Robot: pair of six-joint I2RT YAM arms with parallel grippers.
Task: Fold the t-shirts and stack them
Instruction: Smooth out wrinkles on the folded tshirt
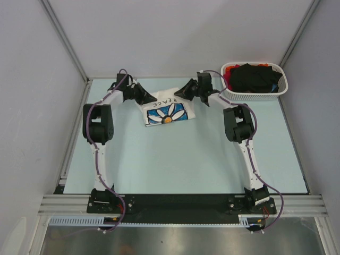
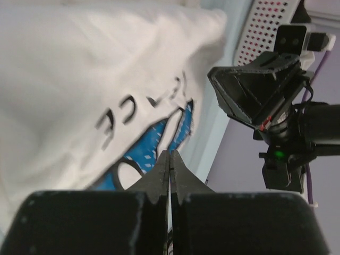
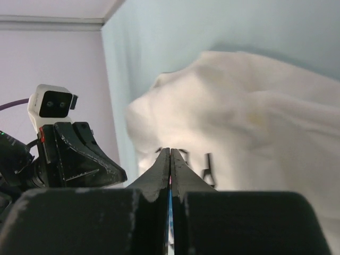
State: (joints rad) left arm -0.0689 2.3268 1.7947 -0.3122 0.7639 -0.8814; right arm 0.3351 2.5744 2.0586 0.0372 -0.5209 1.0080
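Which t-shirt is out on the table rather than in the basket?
The white daisy-print t-shirt, between the left pincer and right pincer; the black t-shirt and red t-shirt sit in the basket.

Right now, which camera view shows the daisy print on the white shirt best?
Top external: the whole daisy print is visible there. The left wrist view shows only a blurred blue part; the right wrist view, only the white shirt and lettering.
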